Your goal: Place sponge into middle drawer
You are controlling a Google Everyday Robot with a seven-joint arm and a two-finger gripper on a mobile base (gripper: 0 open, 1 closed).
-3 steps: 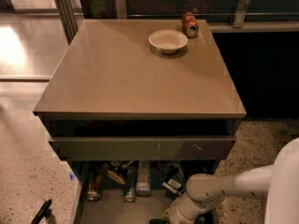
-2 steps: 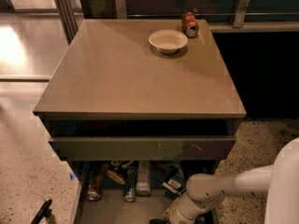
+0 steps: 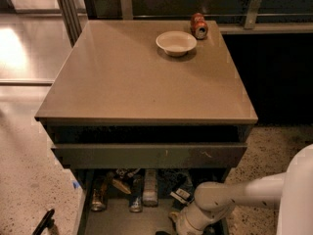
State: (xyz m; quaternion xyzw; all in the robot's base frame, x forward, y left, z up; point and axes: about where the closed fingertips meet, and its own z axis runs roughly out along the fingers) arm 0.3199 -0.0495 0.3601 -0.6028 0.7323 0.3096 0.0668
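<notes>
The middle drawer (image 3: 115,220) is pulled out below the flat grey-brown drawer front (image 3: 146,155); it has a grey floor and dark side rails. It holds several cans and packets toward its back. My gripper (image 3: 178,225) is low over the drawer's front right part, at the bottom edge of the view, at the end of my white arm (image 3: 244,195), which reaches in from the right. The sponge does not show; it is hidden or out of view.
A white bowl (image 3: 176,42) and a red can (image 3: 198,25) lying on its side are at the back right of the cabinet top (image 3: 137,77). A dark thin object (image 3: 43,223) lies on the speckled floor at the lower left.
</notes>
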